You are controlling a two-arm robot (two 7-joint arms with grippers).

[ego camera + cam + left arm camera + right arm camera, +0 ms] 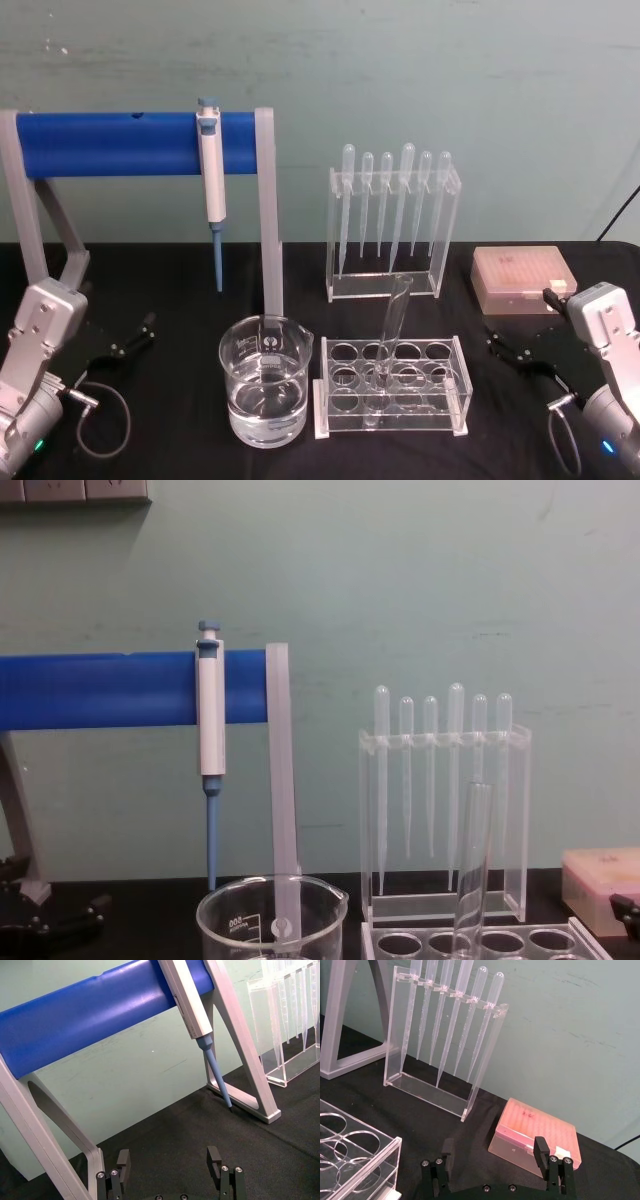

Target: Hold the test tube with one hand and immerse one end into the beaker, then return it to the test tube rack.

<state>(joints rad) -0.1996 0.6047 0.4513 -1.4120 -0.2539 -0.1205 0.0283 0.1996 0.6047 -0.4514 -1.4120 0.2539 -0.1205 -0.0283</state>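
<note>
Beaker [240,385], racked test tube [391,340]; pipettes [386,205] behind

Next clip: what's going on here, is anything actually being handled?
Nothing is being handled at this moment. The test tube leans in the rack, and the beaker, partly filled with clear liquid, stands just left of the rack. The left gripper is open, low at the table's left side. The right gripper is open at the right, near a pink box. Neither touches the tube.
</note>
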